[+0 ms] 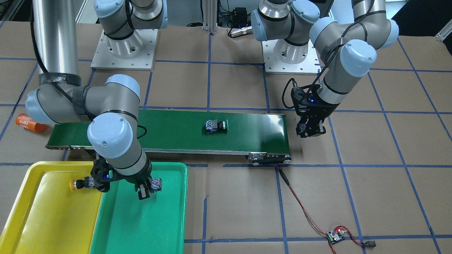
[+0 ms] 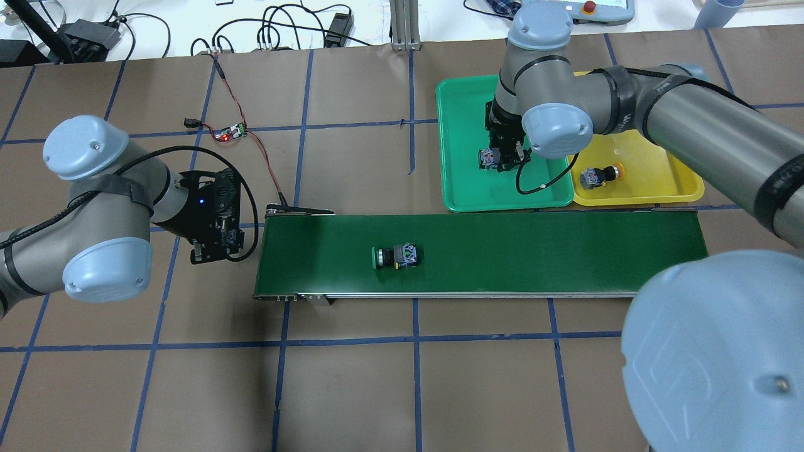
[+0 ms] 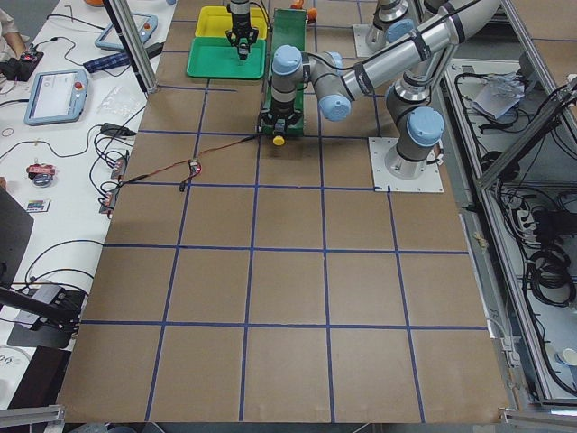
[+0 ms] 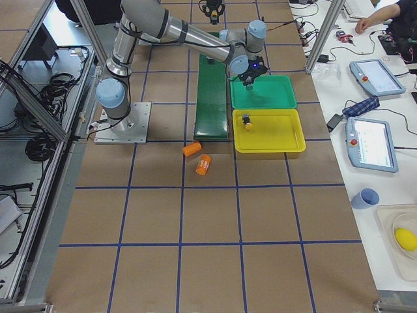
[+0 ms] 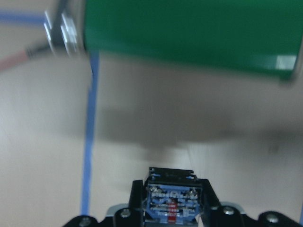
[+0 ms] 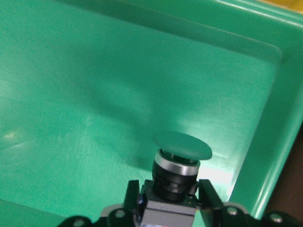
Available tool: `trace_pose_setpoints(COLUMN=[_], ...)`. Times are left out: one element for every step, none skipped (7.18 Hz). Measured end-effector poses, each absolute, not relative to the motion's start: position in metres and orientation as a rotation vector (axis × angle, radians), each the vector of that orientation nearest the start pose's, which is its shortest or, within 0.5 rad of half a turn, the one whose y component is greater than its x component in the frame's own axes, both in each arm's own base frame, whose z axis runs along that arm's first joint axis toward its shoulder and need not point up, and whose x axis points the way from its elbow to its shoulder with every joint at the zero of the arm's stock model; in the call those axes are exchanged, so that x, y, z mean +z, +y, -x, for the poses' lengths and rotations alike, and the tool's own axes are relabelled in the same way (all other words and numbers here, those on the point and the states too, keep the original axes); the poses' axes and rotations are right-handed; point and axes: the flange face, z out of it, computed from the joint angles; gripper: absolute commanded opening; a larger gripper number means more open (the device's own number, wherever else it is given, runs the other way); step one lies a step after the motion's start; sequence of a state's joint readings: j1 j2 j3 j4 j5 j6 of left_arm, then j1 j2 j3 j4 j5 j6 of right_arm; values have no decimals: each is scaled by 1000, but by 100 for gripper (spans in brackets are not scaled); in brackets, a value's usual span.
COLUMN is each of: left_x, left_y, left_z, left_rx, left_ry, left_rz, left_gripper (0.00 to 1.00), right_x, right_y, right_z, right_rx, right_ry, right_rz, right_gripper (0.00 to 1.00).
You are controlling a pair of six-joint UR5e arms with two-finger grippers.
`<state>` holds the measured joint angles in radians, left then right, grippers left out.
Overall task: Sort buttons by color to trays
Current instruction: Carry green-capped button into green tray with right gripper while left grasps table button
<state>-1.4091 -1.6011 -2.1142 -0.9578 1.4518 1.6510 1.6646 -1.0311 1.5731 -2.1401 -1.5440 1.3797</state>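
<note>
I read "4680" on one orange cylinder (image 1: 31,123); a second cylinder (image 4: 204,164) lies near it. I count four buttons and two trays. The right tool (image 2: 502,158) pinches a green button (image 6: 182,144) over the green tray (image 2: 458,125). The left tool (image 1: 310,128) pinches a fourth button (image 5: 170,208) above the tabletop (image 2: 440,376). A second green button (image 2: 396,256) lies on the conveyor belt (image 2: 534,251), and a yellow button (image 2: 600,176) lies in the yellow tray (image 2: 666,188).

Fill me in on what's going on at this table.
Two arms are sorting buttons by color. The right gripper holds a green button over the green tray, not yet released. The left gripper holds a yellow button beside the end of the conveyor belt. A second yellow button already lies in the yellow tray, and a second green button lies on the belt.
</note>
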Motion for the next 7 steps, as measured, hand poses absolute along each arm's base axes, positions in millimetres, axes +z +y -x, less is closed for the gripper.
trace_pose_setpoints(left_x=[280,276,272,266,262,259,259], left_y=[-462,-457,-454,-453,-453,-453,-453], left_z=[103,130,147,156,161,164,166], left_rx=[-180,-165,-149,-134,-125,-121,-121], left_ry=[2354,2370,2379,2410,2464,2502,2520], left_rz=[-2161,-2160,-2163,-2144,-2098,-2064,-2043], left_gripper=[0,0,7,79,100,100,100], right_x=[218,214,217,228,246,266,286], right_y=[-643,-644,-643,-640,-632,-621,-605], right_z=[-196,-193,-190,-189,-188,-187,-187], right_rx=[4,6,1,-6,-3,7,16], right_ry=[2491,2497,2498,2497,2499,2503,2506], right_rz=[-1864,-1866,-1868,-1867,-1866,-1869,-1870], right_gripper=[100,100,100,100,100,100,100])
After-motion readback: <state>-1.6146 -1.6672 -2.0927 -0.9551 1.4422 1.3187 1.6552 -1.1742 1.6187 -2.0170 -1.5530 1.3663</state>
